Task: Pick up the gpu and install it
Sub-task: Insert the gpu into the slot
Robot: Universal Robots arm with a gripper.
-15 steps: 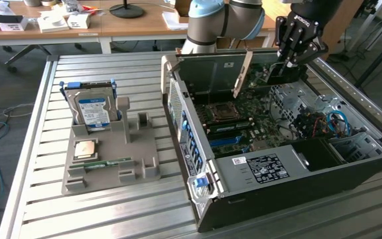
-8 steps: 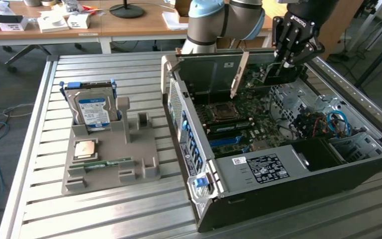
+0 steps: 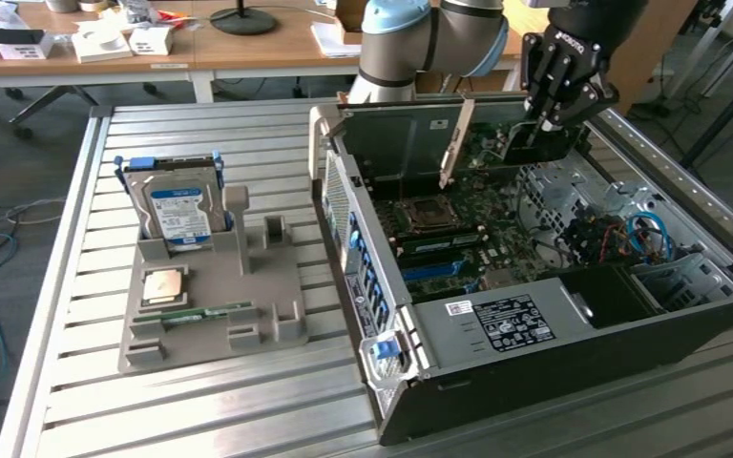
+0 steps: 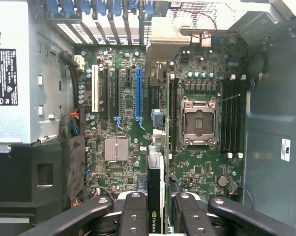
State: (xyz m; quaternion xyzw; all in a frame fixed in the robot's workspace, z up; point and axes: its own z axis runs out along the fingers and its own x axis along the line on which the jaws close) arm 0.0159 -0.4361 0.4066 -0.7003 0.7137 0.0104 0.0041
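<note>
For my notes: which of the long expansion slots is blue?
The blue slot, nearest the gpu; the others are black slots and a white slot.

Silver-grey arm with pale blue joint caps, black linked jaws dotted with small silver screws

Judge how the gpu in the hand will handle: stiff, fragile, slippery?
Probably stiff: the gpu shows as a straight thin board in the hand. Likely fragile: partly bare circuit board. Its metal bracket may weigh one end, so it could pivot.
</note>
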